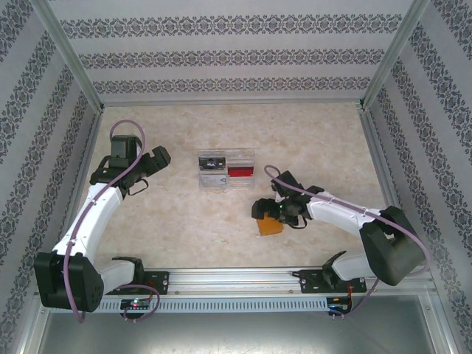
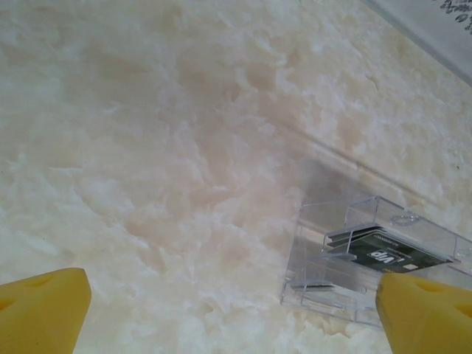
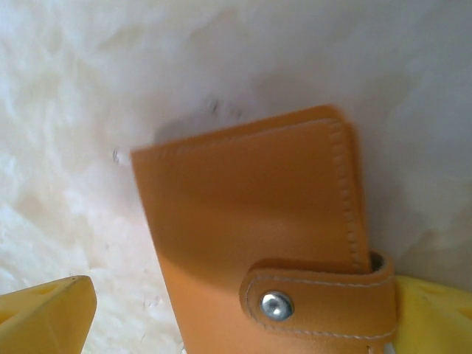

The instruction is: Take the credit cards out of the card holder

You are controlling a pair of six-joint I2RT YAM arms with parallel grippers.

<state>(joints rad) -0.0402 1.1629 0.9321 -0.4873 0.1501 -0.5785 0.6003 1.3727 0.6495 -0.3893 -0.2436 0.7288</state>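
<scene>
The card holder (image 3: 251, 221) is an orange-tan wallet lying folded on the table, its strap snapped down by a silver stud (image 3: 276, 304). My right gripper (image 3: 243, 324) stands open astride it: the right fingertip (image 3: 435, 317) is against the strap end and the left one is apart from the wallet. From above, the card holder (image 1: 270, 226) pokes out below the right gripper (image 1: 269, 209). A red credit card (image 1: 240, 172) and a dark card (image 2: 387, 254) lie in the clear tray. My left gripper (image 2: 232, 324) hangs open over bare table, holding nothing.
The clear plastic compartment tray (image 1: 226, 170) sits mid-table, between the two arms and just right of the left gripper (image 1: 151, 166). Patterned walls with metal posts close in the table on three sides. A metal rail (image 1: 236, 279) runs along the near edge.
</scene>
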